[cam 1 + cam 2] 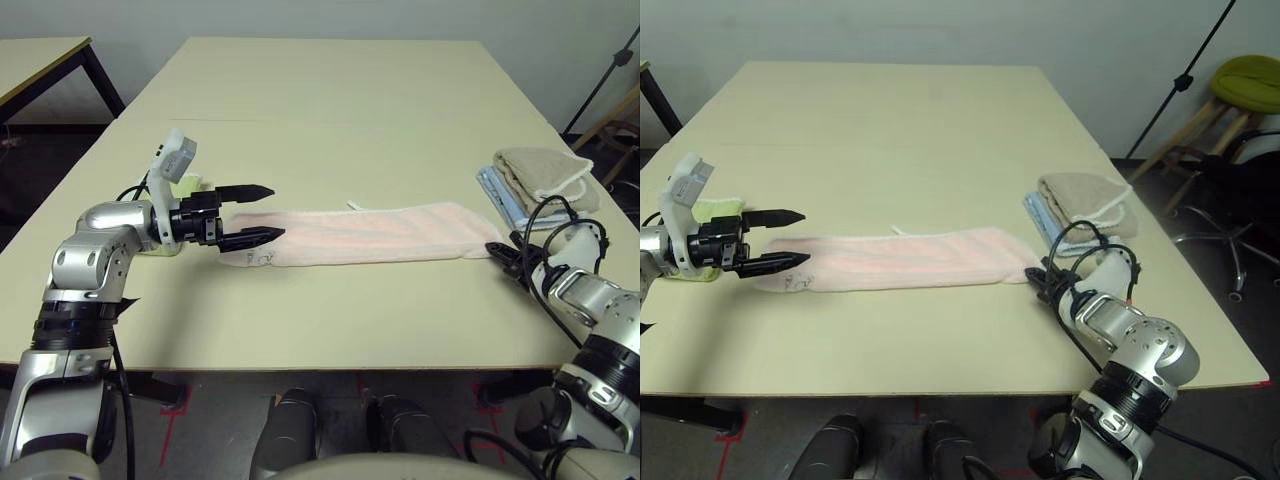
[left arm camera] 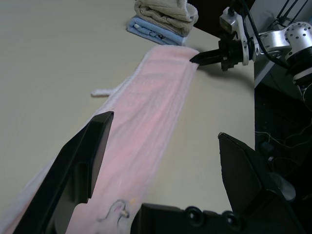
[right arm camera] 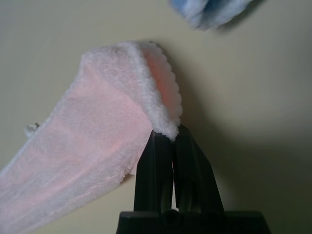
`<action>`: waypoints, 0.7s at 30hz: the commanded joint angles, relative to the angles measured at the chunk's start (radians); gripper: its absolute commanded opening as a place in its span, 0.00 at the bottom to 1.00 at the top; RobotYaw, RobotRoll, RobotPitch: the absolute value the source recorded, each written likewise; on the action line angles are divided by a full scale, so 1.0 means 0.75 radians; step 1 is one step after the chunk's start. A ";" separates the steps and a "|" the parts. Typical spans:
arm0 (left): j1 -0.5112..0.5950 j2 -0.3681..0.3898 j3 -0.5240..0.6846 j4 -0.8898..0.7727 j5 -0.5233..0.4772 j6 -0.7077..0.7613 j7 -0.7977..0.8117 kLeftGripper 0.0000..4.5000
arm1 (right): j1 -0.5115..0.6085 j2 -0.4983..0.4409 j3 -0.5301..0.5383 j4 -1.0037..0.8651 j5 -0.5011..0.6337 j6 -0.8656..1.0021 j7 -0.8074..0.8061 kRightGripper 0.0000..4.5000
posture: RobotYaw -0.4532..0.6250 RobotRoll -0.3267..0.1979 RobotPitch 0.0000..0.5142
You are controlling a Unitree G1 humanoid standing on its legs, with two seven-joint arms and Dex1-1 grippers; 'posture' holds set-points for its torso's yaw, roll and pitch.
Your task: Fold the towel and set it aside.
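Across the pale worktop (image 1: 320, 110) the towel (image 1: 360, 234) lies as a long narrow strip near its front edge, partly folded, not yet set aside, the left gripper (image 1: 255, 214) spread open over one end, while the right wrist view shows the right gripper (image 3: 164, 146) pinched onto the other end's corner.

This looks like a robotics lab or test room rather than a home. A big plain cream bench (image 1: 330, 110) fills the middle, with a second bench (image 1: 40, 60) off to its left by a bare white wall (image 1: 940, 30). Red tape marks (image 1: 175, 405) sit on the grey floor. Off to the right stand a black tripod stand (image 1: 1185, 80), a wooden stool with a green cushion (image 1: 1247, 80) and a wheeled office chair (image 1: 1230, 225).
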 commanded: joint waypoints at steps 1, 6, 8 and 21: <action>-0.004 0.010 -0.014 -0.008 0.000 0.012 -0.005 1.00 | 0.078 -0.136 0.037 -0.044 0.040 -0.004 0.113 0.01 | 0.53 0.62 0.18; -0.023 0.010 -0.024 0.013 0.007 0.014 -0.015 1.00 | 0.196 -0.401 0.146 -0.091 0.098 0.013 0.330 0.01 | 0.52 0.62 0.19; -0.029 0.012 -0.027 0.021 0.009 0.012 -0.020 1.00 | 0.243 -0.488 0.214 -0.111 0.096 -0.021 0.411 0.01 | 0.52 0.62 0.19; -0.039 0.002 -0.036 0.014 0.006 0.025 -0.007 1.00 | 0.056 -0.668 0.965 -0.312 -0.058 -0.336 0.724 0.01 | 0.53 0.62 0.19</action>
